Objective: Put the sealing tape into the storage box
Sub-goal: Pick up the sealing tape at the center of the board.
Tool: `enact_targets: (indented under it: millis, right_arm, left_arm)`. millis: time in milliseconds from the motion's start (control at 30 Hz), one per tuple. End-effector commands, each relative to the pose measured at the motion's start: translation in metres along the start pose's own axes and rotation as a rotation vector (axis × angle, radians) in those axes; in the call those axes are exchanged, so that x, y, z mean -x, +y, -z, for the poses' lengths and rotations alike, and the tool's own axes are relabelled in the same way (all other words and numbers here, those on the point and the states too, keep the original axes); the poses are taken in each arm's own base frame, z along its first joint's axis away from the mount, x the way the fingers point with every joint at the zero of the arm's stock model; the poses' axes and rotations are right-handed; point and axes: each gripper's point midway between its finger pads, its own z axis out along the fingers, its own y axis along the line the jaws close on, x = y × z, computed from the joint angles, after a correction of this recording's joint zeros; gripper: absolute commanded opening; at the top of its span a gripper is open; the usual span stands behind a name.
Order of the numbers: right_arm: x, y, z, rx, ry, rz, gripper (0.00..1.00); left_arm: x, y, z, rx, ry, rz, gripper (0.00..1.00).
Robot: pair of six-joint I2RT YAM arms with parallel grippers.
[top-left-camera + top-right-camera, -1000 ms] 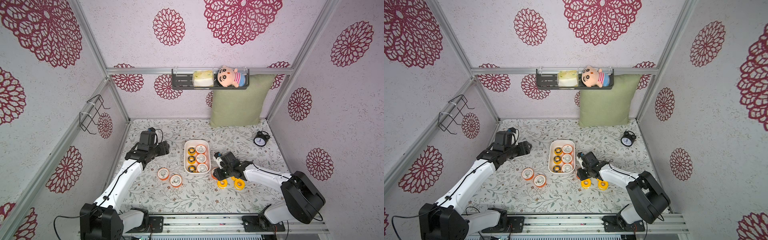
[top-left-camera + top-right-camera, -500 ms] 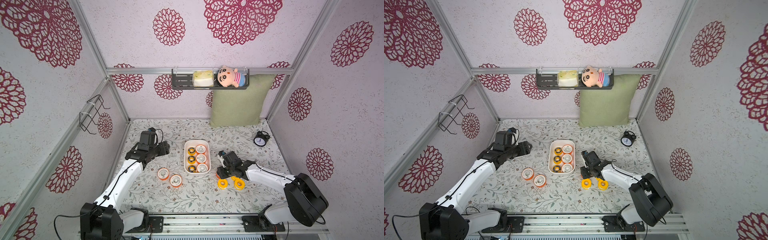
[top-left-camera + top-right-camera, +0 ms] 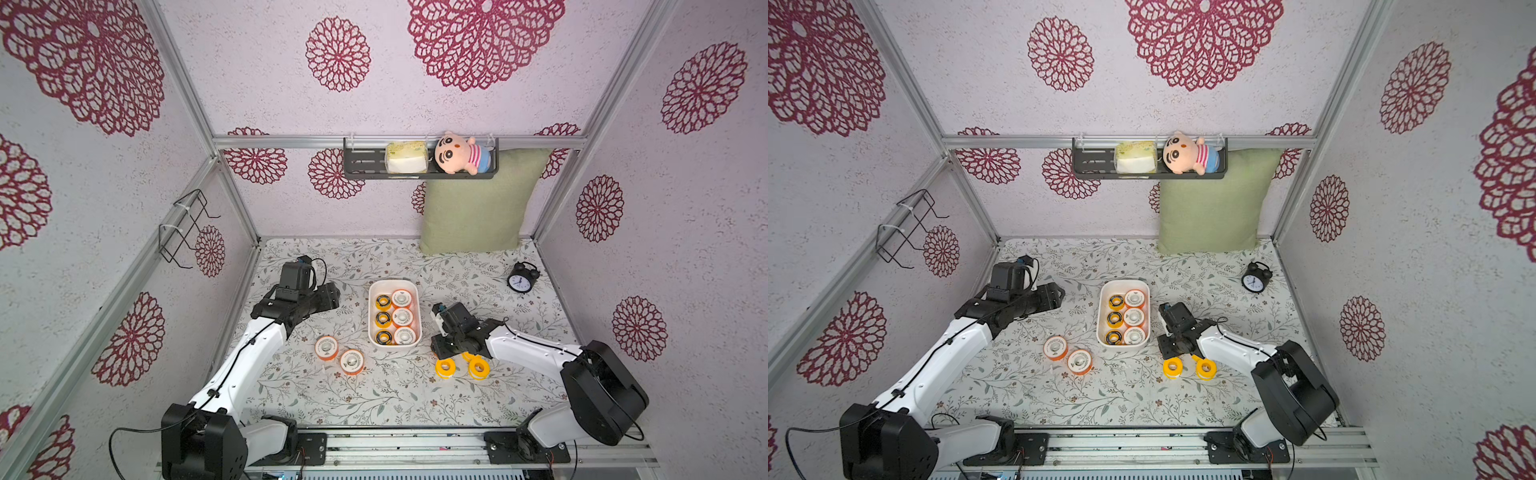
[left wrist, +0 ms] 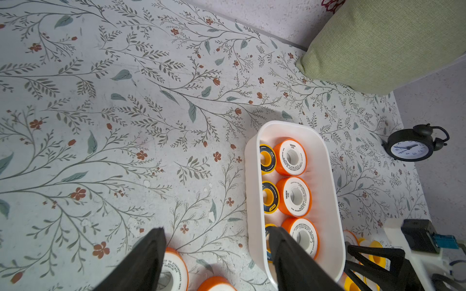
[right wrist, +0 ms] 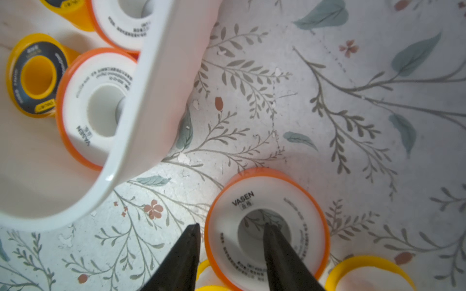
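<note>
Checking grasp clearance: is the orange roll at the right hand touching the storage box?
Apart. The right wrist view shows bare flowered tabletop between the orange roll and the storage box wall.

One white storage box point(image 3: 395, 345). Inside, three orange sealing tape rolls point(image 3: 407, 320) and three black-faced yellow rolls point(image 3: 377, 319). Out on the table point(image 3: 374, 399), three loose orange rolls point(image 3: 321, 345), one caught only by the wrist views, and three plain yellow rolls point(image 3: 439, 368). One alarm clock point(image 3: 519, 283), one green cushion point(image 3: 478, 208), one plush doll point(image 3: 455, 156).
</note>
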Motion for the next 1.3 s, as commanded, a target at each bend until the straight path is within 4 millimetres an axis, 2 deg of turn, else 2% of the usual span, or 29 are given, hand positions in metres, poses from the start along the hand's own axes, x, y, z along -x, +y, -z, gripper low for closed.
enact_targets:
  millis: [0, 467, 600, 700, 900, 1100, 1267]
  right_arm:
    - [0.005, -0.001, 0.001, -0.031, 0.004, 0.026, 0.46]
    - [-0.007, -0.014, -0.021, -0.165, 0.098, 0.058, 0.36]
    - [-0.001, -0.013, -0.021, -0.166, 0.075, 0.040, 0.27]
    - [0.011, -0.011, -0.015, -0.121, 0.017, -0.004, 0.24]
    - [0.037, -0.016, 0.005, 0.020, -0.117, -0.137, 0.21]
    - [0.066, -0.015, 0.025, 0.130, -0.220, -0.185, 0.21]
    - [0.096, 0.001, 0.045, 0.229, -0.298, -0.169, 0.21]
  left_arm:
    - [0.006, 0.002, -0.002, -0.001, -0.019, -0.001, 0.72]
    - [0.006, 0.001, -0.002, -0.007, -0.018, -0.001, 0.72]
    - [0.005, 0.001, -0.003, -0.008, -0.012, 0.000, 0.72]
    - [0.002, -0.002, -0.006, -0.027, 0.004, 0.000, 0.73]
    - [-0.009, -0.023, -0.020, -0.110, 0.078, -0.019, 0.71]
    - [-0.023, -0.051, -0.047, -0.132, 0.125, -0.051, 0.68]
    - [-0.037, -0.068, -0.076, -0.170, 0.173, -0.029, 0.60]
